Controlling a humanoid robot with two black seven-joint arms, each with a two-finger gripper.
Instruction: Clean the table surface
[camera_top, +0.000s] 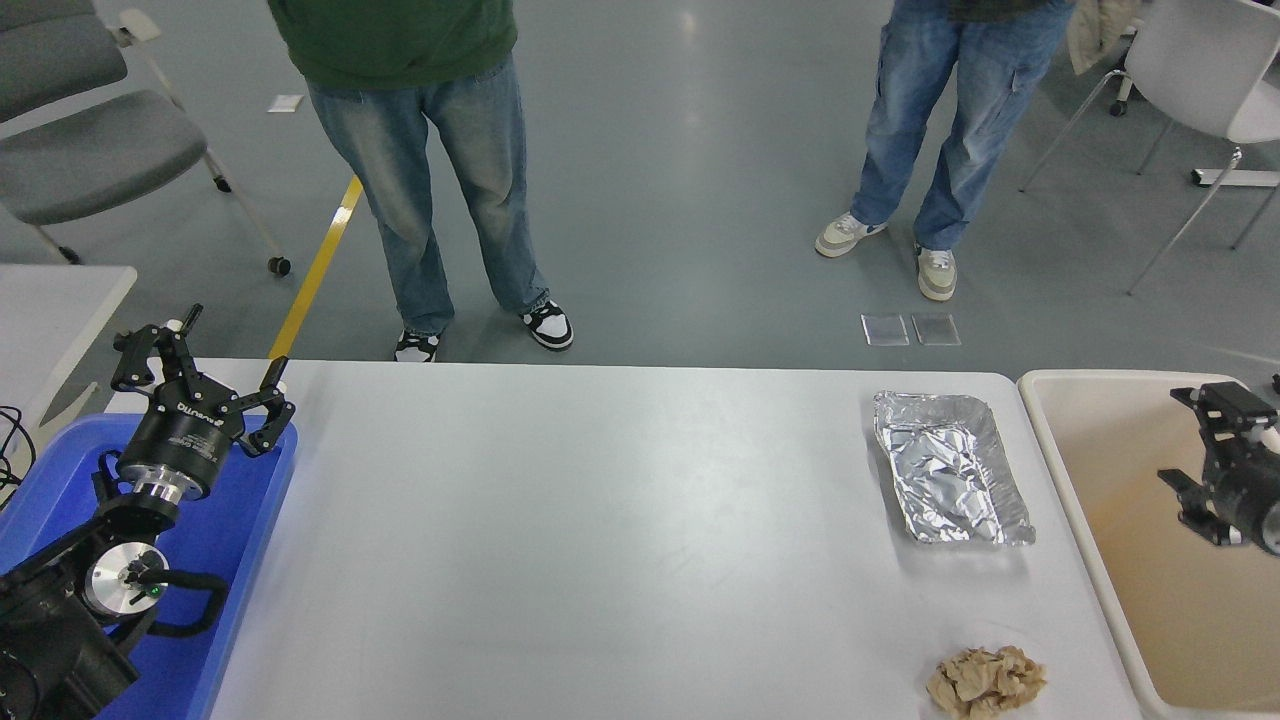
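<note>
Grey floor lies beyond the white tabletop (600, 540). Right gripper (1195, 445) hangs jaws apart over the beige bin (1090, 520), its print unreadable. Nearby lie a foil tray (950, 468) and crumpled brown paper (985, 681) (front right). Left gripper (200, 360), jaws spread, sits over the blue tray (250, 500).

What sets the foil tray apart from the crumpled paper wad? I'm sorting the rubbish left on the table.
The foil tray is shiny silver, while the paper wad is dull tan. The tray keeps an open, rectangular shape; the wad is an irregular crumpled lump. The tray is clearly larger and lies farther back, while the wad sits near the front edge. Both rest on the table surface, at its right end, beside the beige bin.
</note>
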